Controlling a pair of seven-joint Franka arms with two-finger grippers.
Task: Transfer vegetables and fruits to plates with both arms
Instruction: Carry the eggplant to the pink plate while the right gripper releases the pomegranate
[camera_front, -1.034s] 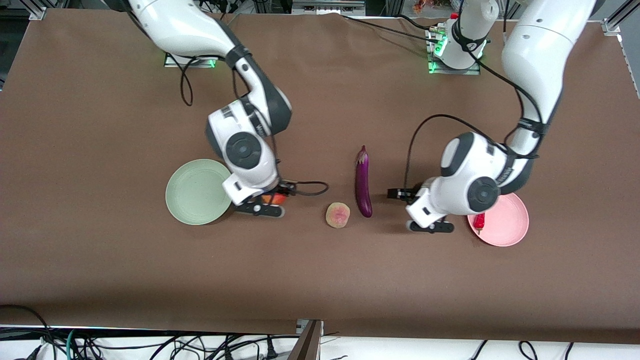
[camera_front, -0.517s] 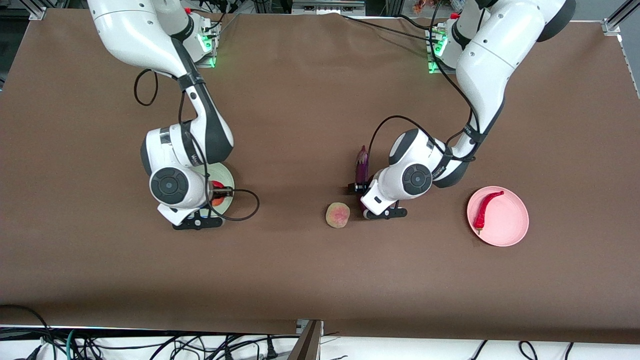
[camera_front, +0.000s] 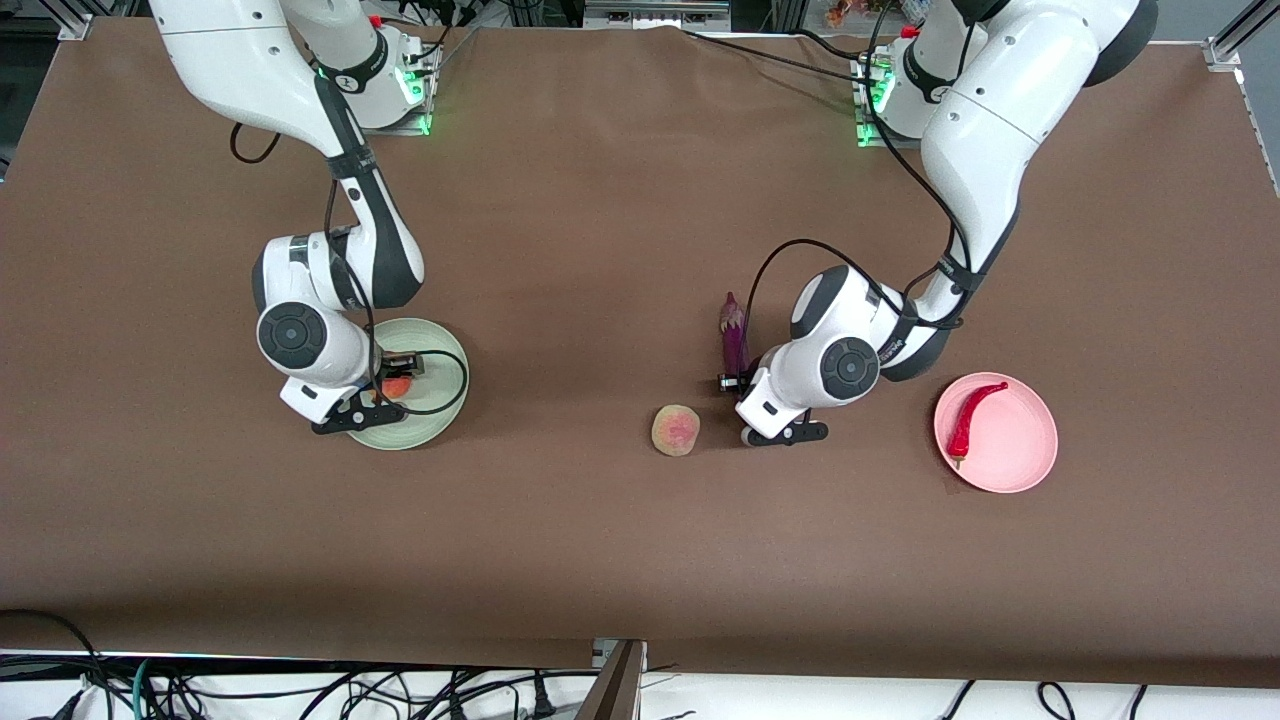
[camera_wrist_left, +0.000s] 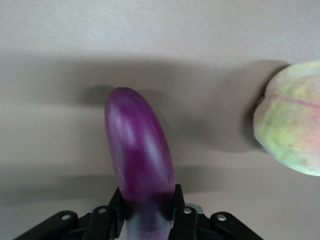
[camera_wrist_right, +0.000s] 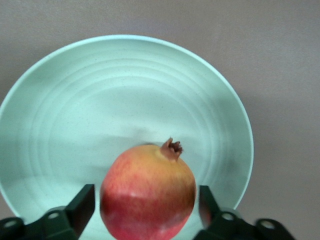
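Pomegranate (camera_wrist_right: 147, 192): on the green plate (camera_front: 440, 415), toward the right arm's end.
Chili (camera_front: 970, 418): on the pink plate (camera_front: 1020, 450), toward the left arm's end.
Eggplant (camera_wrist_left: 140, 155): between the plates, beside the pale fruit (camera_front: 676, 430).

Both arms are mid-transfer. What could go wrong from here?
The left tool pinches the eggplant around its middle, but lifted it may still tip or slip out. The pale fruit lies close beside it and could get knocked away. The right tool has its fingers apart around the pomegranate over the green plate; being round, it may roll off toward the rim.
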